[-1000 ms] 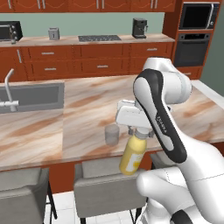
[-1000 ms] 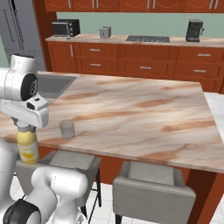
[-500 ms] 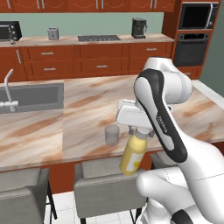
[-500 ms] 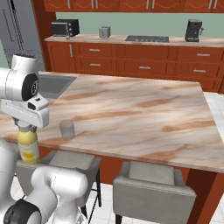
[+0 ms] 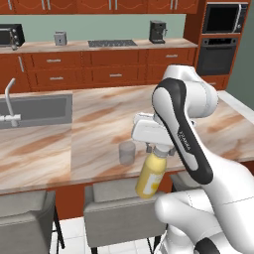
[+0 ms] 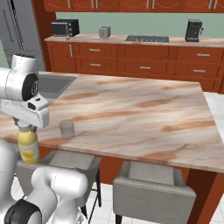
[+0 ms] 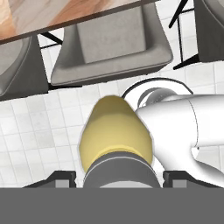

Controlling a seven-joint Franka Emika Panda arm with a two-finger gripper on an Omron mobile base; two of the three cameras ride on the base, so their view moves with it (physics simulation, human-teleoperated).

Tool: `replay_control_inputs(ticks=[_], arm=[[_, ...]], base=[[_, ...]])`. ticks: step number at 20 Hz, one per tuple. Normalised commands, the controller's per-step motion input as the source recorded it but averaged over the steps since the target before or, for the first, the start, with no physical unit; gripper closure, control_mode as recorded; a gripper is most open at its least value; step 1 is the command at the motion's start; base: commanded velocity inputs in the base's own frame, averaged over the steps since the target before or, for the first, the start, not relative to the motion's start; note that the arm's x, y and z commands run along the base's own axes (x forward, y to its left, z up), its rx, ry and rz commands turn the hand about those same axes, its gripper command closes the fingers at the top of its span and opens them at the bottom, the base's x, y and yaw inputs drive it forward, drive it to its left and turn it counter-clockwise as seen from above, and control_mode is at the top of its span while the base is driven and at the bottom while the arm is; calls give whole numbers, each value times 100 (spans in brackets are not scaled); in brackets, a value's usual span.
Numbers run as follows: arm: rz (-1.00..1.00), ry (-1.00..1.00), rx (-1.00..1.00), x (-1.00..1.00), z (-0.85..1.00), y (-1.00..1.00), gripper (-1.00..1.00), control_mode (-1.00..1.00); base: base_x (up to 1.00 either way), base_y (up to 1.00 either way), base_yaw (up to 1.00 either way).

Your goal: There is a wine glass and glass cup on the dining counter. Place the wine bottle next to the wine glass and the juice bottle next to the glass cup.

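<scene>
The gripper [image 5: 158, 150] clamps the juice bottle [image 5: 150, 175] by its top, the bottle hanging below it, off the dining counter's [image 5: 99, 119] edge near the glass cup [image 5: 127, 153].

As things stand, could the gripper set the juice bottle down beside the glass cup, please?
Probably yes: the gripper holds the juice bottle just off the dining counter edge near the glass cup, with bare marble around the cup.

Grey upholstered stools [image 5: 116, 211] sit tucked under the near edge of the island, on white tile floor [image 7: 26, 131]. Back wall: red-brown cabinets [image 5: 99, 69] w/ stovetop [image 5: 112, 43], black coffee maker [image 5: 158, 31], toaster [image 5: 60, 37], toaster oven [image 6: 65, 28]. Built-in wall ovens [image 5: 222, 37] at right.
</scene>
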Motion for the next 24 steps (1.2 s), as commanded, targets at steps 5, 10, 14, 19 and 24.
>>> replay_control_inputs(ticks=[5,10,14,19,24], arm=[[0,0,0,15,0,-6,100,-100],[0,1,0,43,1,-24,100,-100],[0,1,0,39,9,-32,100,-100],[4,2,0,37,4,-41,100,-100],[7,0,-6,33,-4,-26,100,-100]], base=[[5,-3,0],[0,0,0],[0,0,0],[0,0,0],[0,0,0]])
